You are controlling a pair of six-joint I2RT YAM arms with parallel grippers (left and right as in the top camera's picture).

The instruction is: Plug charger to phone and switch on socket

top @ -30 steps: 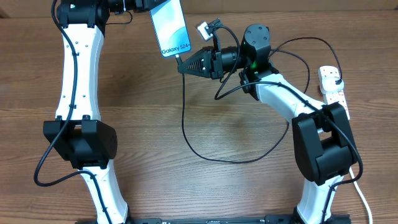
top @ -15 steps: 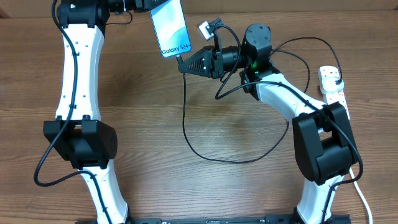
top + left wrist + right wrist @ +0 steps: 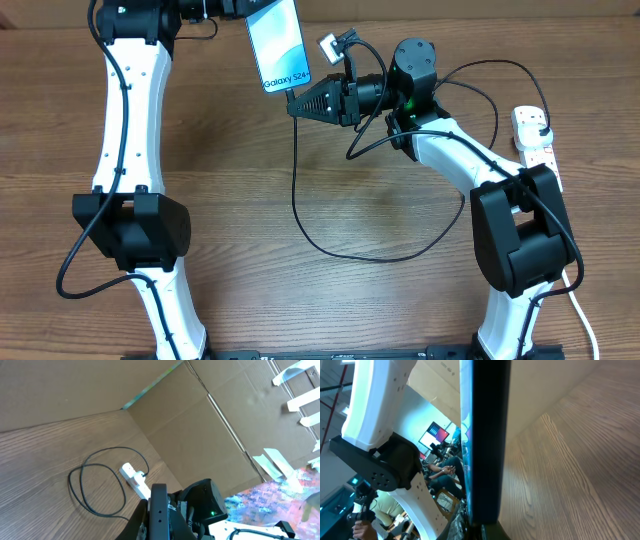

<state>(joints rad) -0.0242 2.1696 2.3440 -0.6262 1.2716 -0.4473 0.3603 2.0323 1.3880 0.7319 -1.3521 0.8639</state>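
Note:
My left gripper (image 3: 236, 8) is shut on the top end of the phone (image 3: 280, 45) and holds it above the table's far edge, the "Galaxy S24+" screen facing up. My right gripper (image 3: 294, 104) is shut on the charger's connector tip, right at the phone's lower end; I cannot tell whether the tip is in the port. The charger's black cable (image 3: 296, 190) hangs from the tip and loops over the table to the socket (image 3: 536, 137) at the far right. The phone's dark edge fills the right wrist view (image 3: 485, 435) and shows between my fingers in the left wrist view (image 3: 159, 510).
A thick white cord (image 3: 583, 310) runs from the socket down the right edge. Cardboard walls (image 3: 200, 425) stand behind the table. The socket (image 3: 134, 479) and cable loop (image 3: 82, 487) show in the left wrist view. The left arm (image 3: 125, 110) runs along the left side.
The left arm and the phone have shifted slightly to the right, towards the right gripper. The right gripper has stayed put.

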